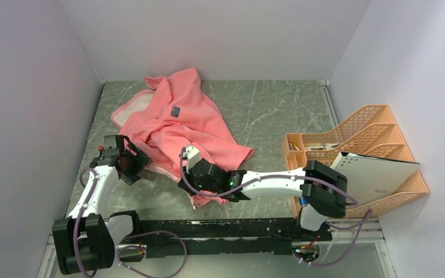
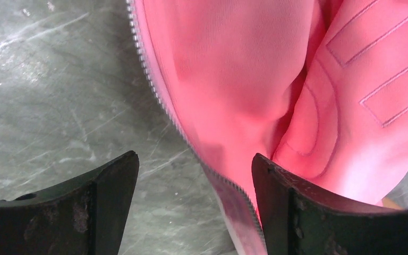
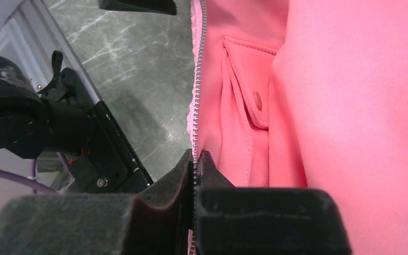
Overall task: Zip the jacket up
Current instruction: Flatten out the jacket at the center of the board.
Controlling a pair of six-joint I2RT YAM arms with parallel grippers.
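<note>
Grey marbled tabletop (image 1: pixel 278 110), right gripper (image 3: pixel 195 159) clamped on the zipper edge (image 3: pixel 196 79) of the jacket (image 1: pixel 179 121), left gripper (image 2: pixel 195 164) spread apart astride zipper teeth (image 2: pixel 159 101) at its left side, jacket crumpled, orange file rack (image 1: pixel 376 133) well right of it.

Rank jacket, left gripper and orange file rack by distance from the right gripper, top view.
1. jacket: pinched at its zipper edge by the right gripper.
2. left gripper: to its left, open at the same zipper edge.
3. orange file rack: far right, by the wall.
</note>
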